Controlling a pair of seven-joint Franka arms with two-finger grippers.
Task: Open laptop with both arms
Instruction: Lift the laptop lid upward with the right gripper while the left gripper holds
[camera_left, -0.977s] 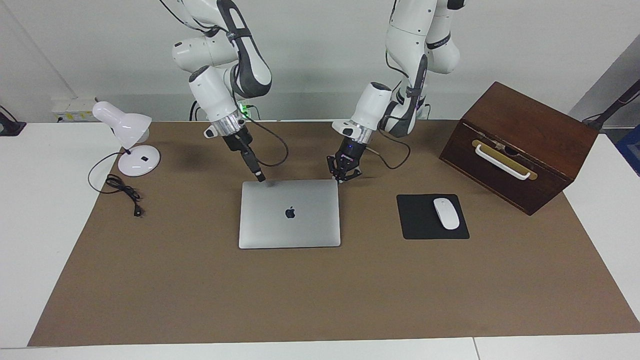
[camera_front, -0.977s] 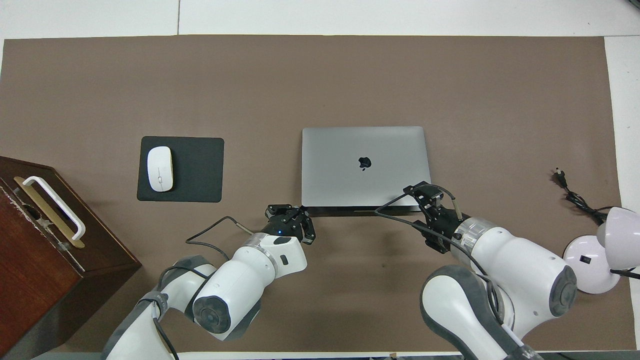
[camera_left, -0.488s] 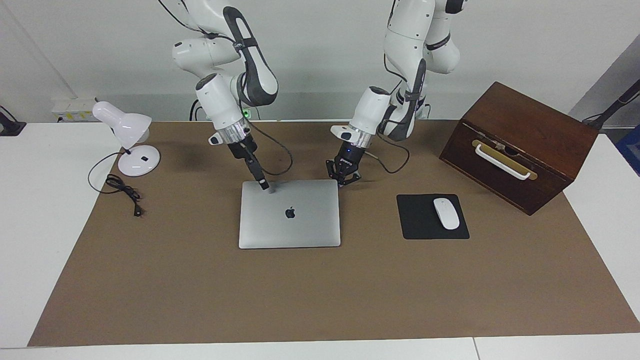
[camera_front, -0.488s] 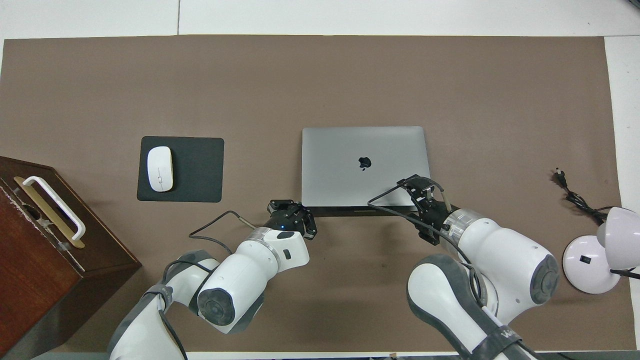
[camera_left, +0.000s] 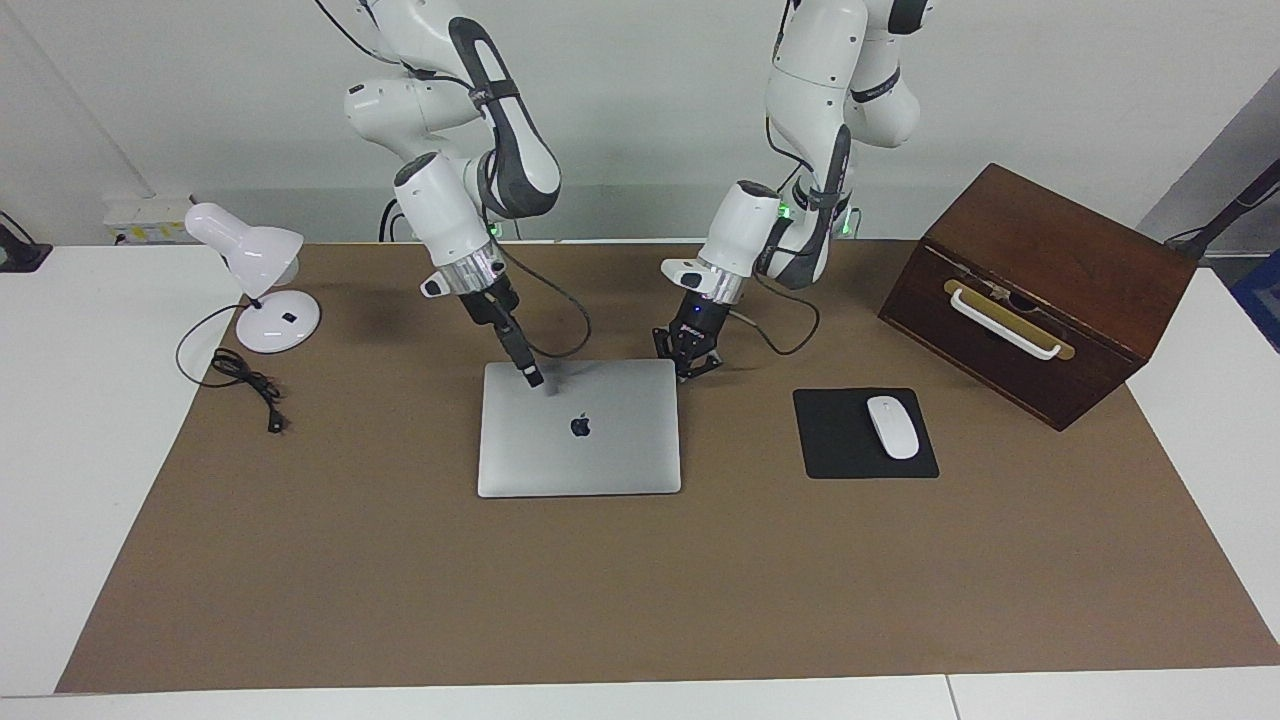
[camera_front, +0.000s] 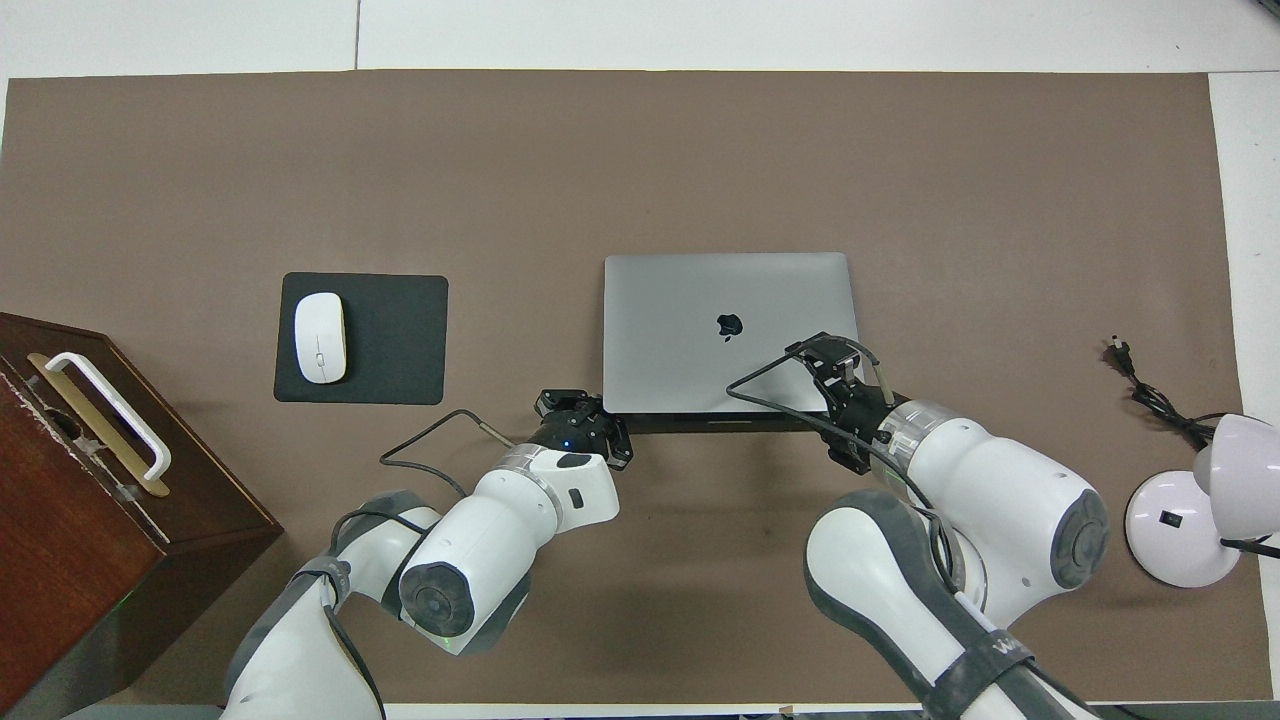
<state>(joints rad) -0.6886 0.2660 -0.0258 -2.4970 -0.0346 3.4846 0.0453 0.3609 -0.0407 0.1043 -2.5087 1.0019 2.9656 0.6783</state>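
Positioning is the step in hand: the laptop (camera_left: 579, 428) lies slightly open mid-counter, right hand (camera_left: 533, 379) over its lid, left hand (camera_left: 690, 360) at its corner — grip states unreadable — next, pin base, lift lid.

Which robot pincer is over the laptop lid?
The right pincer: its tip is over the slightly raised laptop lid. The left pincer sits off the lid, beside the laptop's corner.
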